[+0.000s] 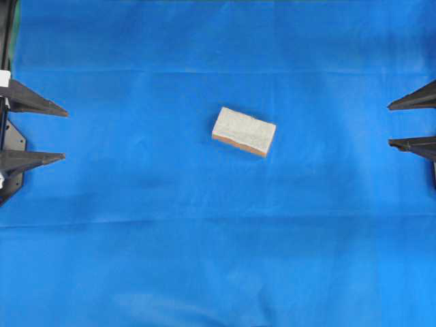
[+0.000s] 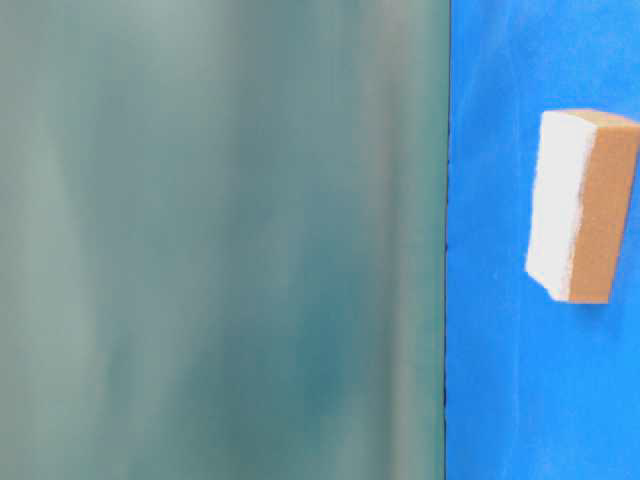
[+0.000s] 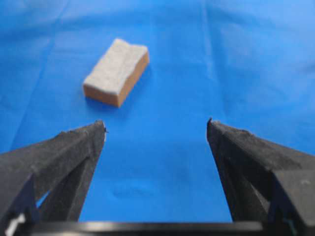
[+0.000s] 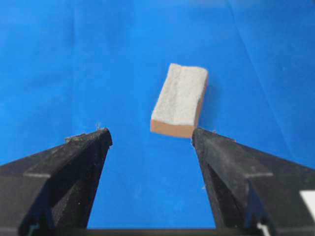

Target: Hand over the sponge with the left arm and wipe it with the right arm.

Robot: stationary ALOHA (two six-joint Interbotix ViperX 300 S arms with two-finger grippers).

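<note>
The small rectangular grey-green and orange sponge [image 1: 244, 131] lies skewed on the blue-clothed counter [image 1: 136, 238], well apart from both empty, wide-open grippers, left [image 1: 66, 135] and right [image 1: 389, 124]. Ungripped, it could slide if the left fingers [image 3: 81, 147] meet it off-square.

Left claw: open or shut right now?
Open: left claw shows a wide gap between its fingers, nothing in it; sponge lies ahead.
</note>
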